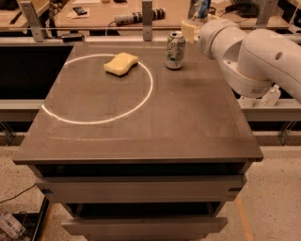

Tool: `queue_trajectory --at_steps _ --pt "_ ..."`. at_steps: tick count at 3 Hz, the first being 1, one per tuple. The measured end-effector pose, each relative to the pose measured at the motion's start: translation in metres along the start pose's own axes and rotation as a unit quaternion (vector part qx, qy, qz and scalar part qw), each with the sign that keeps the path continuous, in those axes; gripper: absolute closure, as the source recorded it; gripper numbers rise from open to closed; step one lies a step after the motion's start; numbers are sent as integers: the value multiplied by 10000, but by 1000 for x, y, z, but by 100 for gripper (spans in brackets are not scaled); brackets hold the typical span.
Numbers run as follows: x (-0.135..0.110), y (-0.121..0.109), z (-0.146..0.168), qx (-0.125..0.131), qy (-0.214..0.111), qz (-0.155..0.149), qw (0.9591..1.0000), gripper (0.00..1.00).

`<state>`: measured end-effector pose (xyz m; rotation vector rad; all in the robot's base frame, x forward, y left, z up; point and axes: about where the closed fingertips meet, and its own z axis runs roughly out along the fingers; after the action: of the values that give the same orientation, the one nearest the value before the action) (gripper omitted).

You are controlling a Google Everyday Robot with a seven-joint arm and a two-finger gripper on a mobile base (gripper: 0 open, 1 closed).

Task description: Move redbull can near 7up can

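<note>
The robot's white arm (254,52) reaches in from 3 o'clock, its thick elbow hanging over the counter's (164,127) right edge and its forearm angling up toward 12 o'clock. The gripper (193,24) hovers above the far edge, jaws closed on the redbull can (200,8), which is held upright off the surface. The 7up can (175,50) stands just below it at 7 o'clock. A yellow sponge (121,63) lies inside a white circle (151,84) at 11 o'clock.
</note>
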<state>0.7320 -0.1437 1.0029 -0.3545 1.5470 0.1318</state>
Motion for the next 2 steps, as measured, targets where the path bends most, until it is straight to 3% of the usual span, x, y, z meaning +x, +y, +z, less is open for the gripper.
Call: queue_trajectory --at_steps 2 --pt "40 -52 17 456 446 275 9976 100"
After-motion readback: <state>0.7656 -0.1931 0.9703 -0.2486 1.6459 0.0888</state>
